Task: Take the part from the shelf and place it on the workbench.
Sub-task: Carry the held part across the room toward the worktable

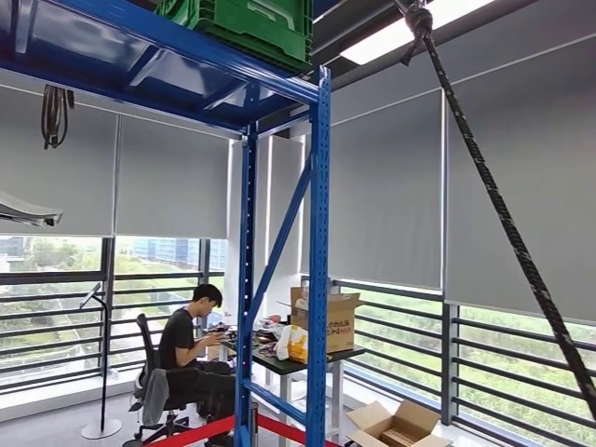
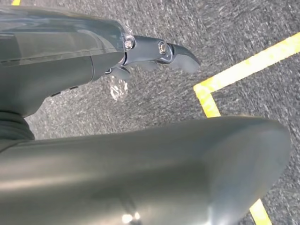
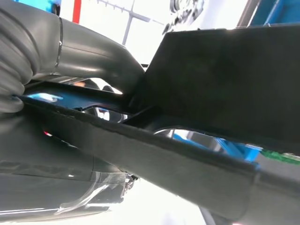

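In the right wrist view my right hand (image 3: 74, 51) grips a flat black part (image 3: 226, 79) with rough, felt-like edges; the grey thumb lies against it and the part hides most of the fingers. My left hand (image 2: 106, 159) hangs over the grey floor, holding nothing, its dark fingers (image 2: 166, 50) stretched out apart from the thick thumb. The blue steel shelf (image 1: 318, 233) rises straight ahead in the head view, with a green crate (image 1: 246, 23) on its top level.
A black rope (image 1: 506, 223) slants down on the right. Behind the shelf a person (image 1: 186, 345) sits at a desk with a cardboard box (image 1: 331, 321). An open carton (image 1: 397, 428) and red tape (image 1: 210, 430) are low down. A yellow floor line (image 2: 244, 65) lies under my left hand.
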